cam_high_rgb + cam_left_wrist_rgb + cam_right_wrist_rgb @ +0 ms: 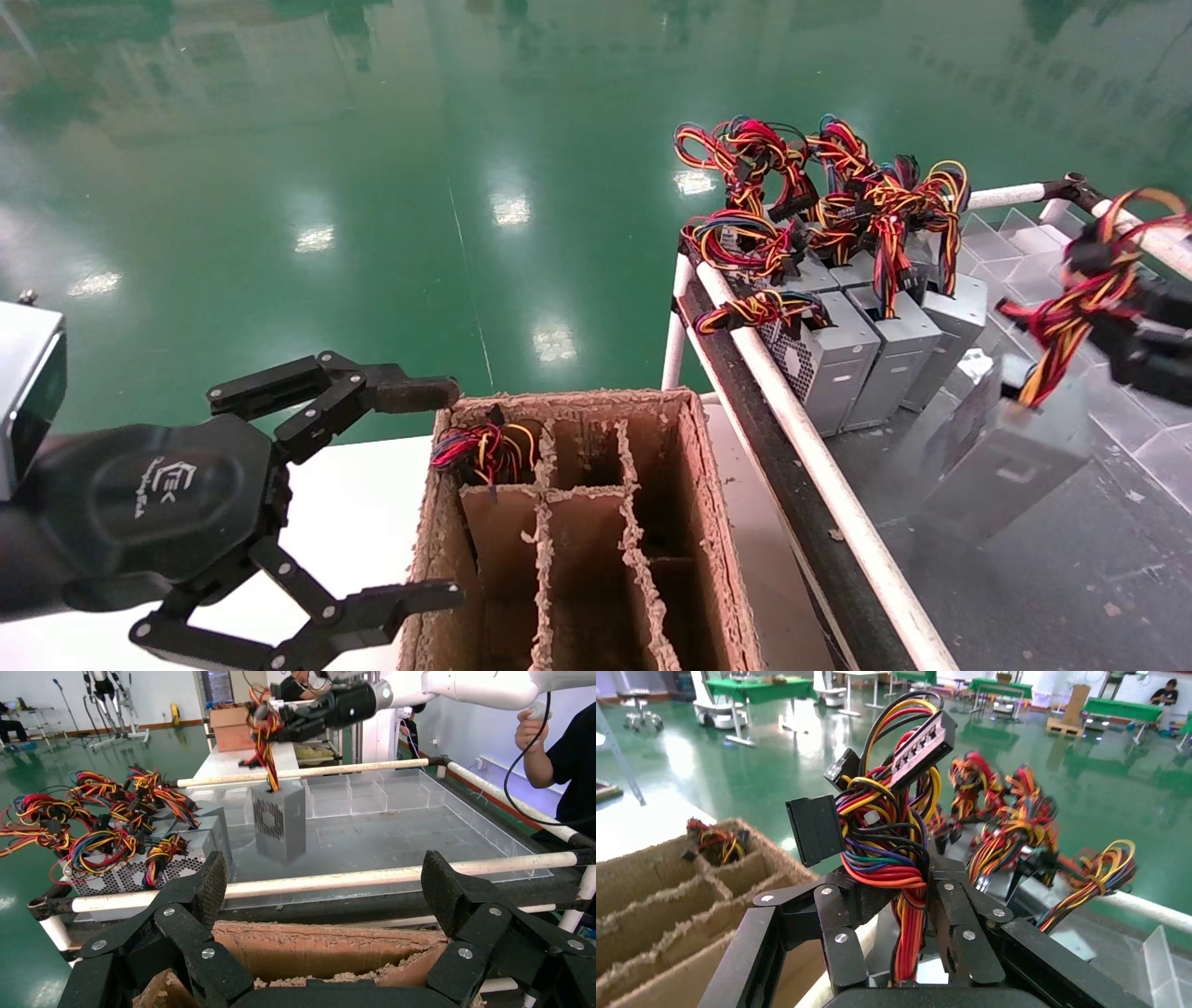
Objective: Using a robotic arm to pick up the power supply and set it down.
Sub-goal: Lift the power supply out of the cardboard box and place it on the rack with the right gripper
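Note:
The power supply (1010, 461), a silver-grey box, hangs tilted by its red, yellow and black wires (1071, 308) above the clear tray. My right gripper (1103, 298) is shut on that wire bundle. In the right wrist view the bundle (888, 825) runs up between the right gripper's (909, 888) closed fingers, and the box itself is almost hidden beneath. The left wrist view shows the white robotic arm (485, 686) holding the power supply (280, 822) in the air. My left gripper (438, 494) stands open at the near left of the cardboard box, holding nothing.
The divided cardboard box (712, 522) sits in front, with one wired unit (484, 452) in its far-left cell. Several more power supplies (843, 359) stand behind the white rail (801, 438). Clear tray dividers (379, 794) lie beyond. A person (566, 762) stands beside the tray.

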Controlling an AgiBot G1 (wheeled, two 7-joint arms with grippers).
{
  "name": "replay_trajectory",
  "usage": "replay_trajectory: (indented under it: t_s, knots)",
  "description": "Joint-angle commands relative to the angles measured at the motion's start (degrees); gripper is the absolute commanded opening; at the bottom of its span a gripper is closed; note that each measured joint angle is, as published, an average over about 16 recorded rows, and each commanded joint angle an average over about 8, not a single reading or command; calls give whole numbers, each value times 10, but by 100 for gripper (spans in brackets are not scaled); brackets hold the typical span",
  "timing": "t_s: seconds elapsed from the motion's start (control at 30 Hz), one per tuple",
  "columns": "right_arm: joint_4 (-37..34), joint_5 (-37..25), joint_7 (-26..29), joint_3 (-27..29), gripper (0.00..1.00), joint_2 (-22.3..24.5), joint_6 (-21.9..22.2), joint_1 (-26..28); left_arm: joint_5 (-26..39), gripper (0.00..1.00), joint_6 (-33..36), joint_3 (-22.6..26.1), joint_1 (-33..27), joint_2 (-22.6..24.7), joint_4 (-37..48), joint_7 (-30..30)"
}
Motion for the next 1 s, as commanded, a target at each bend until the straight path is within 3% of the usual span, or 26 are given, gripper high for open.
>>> replay_trajectory:
  t_s: [0.03, 0.83, 0.9, 1.0]
  knots:
    - [-2, -2, -9, -4, 0, -3, 3, -10, 0, 100, 0, 0, 0, 0, 0, 0]
    - [-34, -53, -10, -43, 1, -120, 59, 47, 0, 100, 0, 0, 0, 0, 0, 0]
    - [-42, -59, -12, -47, 19, -125, 62, 54, 0, 100, 0, 0, 0, 0, 0, 0]
    - [-55, -66, -13, -50, 57, -130, 63, 64, 0, 100, 0, 0, 0, 0, 0, 0]
